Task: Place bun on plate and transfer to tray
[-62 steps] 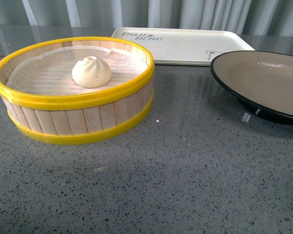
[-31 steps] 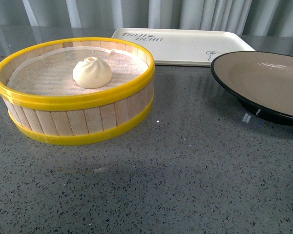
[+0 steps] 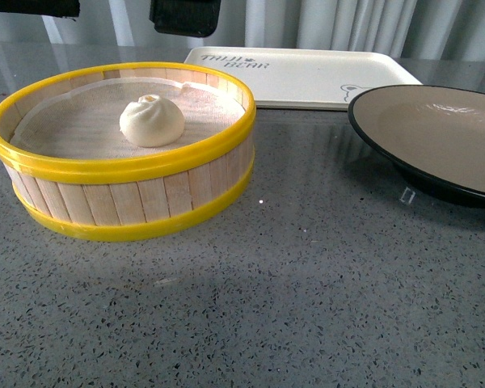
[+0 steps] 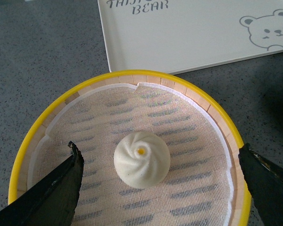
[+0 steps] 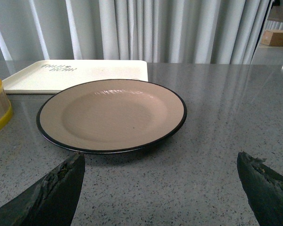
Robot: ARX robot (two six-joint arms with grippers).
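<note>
The bun (image 4: 141, 159) lies in the steamer basket (image 4: 132, 74), below the left gripper (image 4: 158, 150) with jaws wide apart and empty — it looks soft and light, so I would pinch gently its round sides, not the pleats.

Our left gripper (image 4: 158, 147) shows at the upper left of the front view, jaws spread wide; our right gripper (image 5: 160, 155) gapes equally wide.
</note>
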